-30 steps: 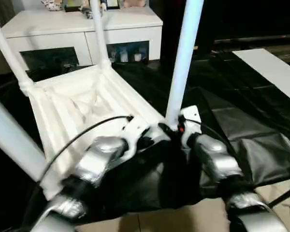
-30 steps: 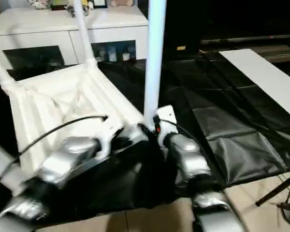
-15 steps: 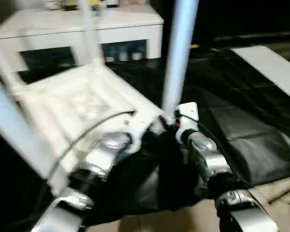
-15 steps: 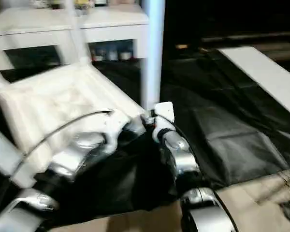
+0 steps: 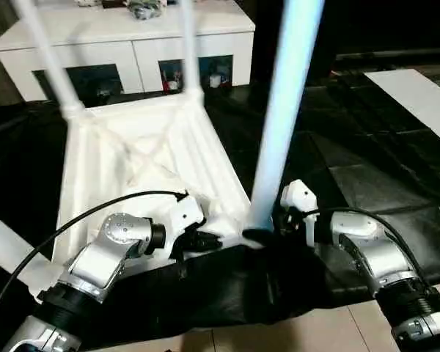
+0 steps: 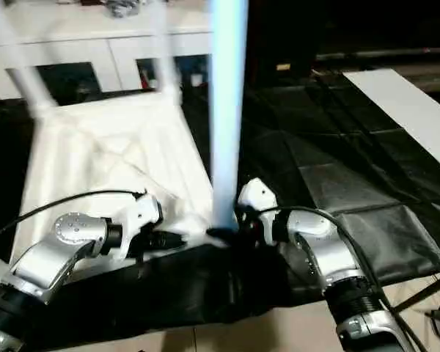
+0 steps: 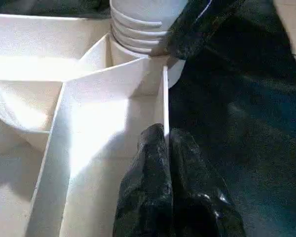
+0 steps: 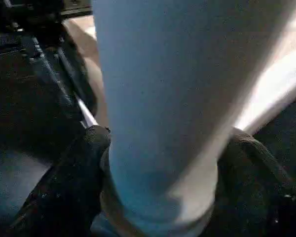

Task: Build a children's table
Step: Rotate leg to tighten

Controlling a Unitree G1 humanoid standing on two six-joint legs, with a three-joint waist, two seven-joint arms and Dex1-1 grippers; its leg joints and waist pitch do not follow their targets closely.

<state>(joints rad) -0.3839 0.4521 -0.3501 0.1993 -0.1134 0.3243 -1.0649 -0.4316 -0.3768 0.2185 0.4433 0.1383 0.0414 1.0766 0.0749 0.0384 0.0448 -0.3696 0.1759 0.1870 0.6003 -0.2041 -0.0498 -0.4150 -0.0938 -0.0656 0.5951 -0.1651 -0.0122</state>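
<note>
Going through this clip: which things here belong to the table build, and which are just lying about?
Job:
tabletop, upside down
near leg, its base between the right gripper's fingers
two far legs, standing in their sockets
left gripper, shut, at the tabletop's rim

Lying about:
cabinet
flat board
black sheet

Upside-down white tabletop [image 5: 143, 165] on black sheeting, legs pointing up.
X-ribbed underside showing; nearest leg [image 5: 282, 117] at five o'clock, two far legs [image 5: 48, 55] at twelve.
</note>
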